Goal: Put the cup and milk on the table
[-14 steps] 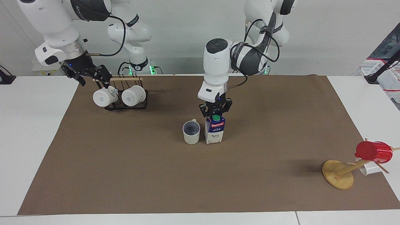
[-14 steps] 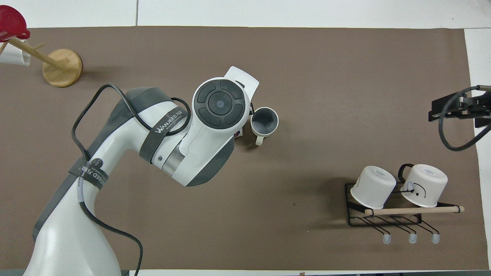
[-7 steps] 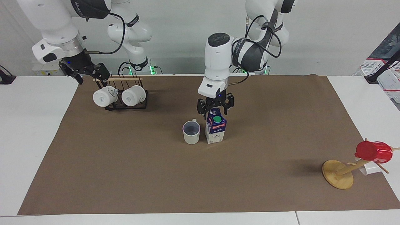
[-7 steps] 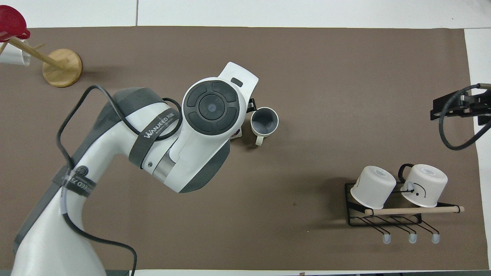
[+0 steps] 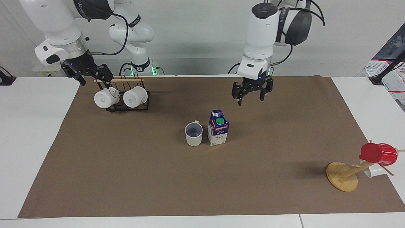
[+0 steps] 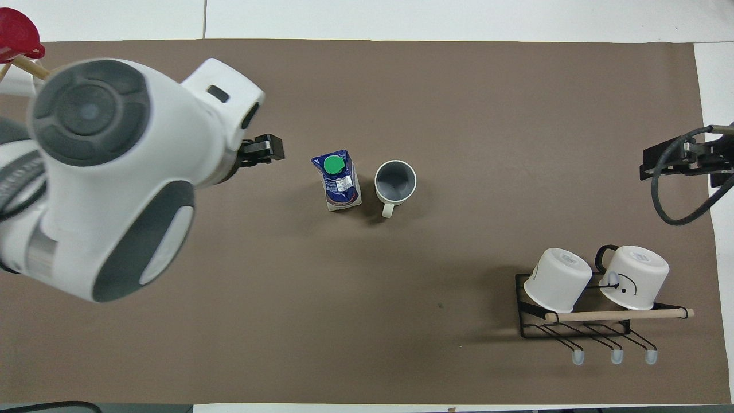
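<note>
The milk (image 5: 218, 132) and cup (image 5: 193, 134) stand upright side by side mid-counter (image 5: 34, 133), apparently both placed. The left gripper (image 5: 251, 93) hangs over bare paper with jaws spread, empty. The right gripper (image 5: 90, 74) waits high beside the rack (image 5: 126, 95) near the counter's corner, jaws unclear.

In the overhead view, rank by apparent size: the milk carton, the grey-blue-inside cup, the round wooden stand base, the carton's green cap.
Largest to smallest as they look:
1. milk carton
2. cup
3. green cap
The wooden stand base is hidden under the left arm here, so it cannot be ranked.
</note>
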Robot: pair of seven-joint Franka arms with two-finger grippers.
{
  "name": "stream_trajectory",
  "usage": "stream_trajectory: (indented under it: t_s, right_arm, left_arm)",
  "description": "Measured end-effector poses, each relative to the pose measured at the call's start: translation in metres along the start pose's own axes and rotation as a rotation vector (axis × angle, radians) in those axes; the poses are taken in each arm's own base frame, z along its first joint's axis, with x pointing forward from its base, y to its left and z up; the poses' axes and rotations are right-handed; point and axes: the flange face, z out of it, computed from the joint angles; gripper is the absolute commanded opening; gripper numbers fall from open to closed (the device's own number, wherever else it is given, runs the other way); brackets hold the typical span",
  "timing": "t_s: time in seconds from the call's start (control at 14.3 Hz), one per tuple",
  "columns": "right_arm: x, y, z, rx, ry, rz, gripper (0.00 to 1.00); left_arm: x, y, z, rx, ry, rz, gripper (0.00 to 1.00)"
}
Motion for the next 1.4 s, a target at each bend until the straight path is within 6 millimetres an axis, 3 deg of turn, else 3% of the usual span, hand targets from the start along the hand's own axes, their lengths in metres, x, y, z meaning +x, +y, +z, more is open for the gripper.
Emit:
stream_trajectory:
  t_s: [0.35, 0.7, 1.05, 1.4]
  right_arm:
    - [0.000, 0.000, 0.000, 0.001, 0.000, 0.000, 1.00]
    - [0.000, -0.001, 0.000, 0.001, 0.001, 0.000, 1.00]
    - [0.000, -0.002, 0.000, 0.002, 0.001, -0.002, 1.00]
    - [-0.001, -0.004, 0.000, 0.002, 0.001, -0.005, 1.00]
  left_arm:
    - [0.032, -0.103, 0.000, -0.019, -0.058, 0.073, 1.00]
    - [0.044, -0.188, -0.011, -0.025, -0.084, 0.096, 1.00]
    - [0.045, -0.230, -0.034, -0.045, -0.115, 0.107, 1.00]
    - [0.044, -0.251, -0.034, -0.047, -0.142, 0.138, 1.00]
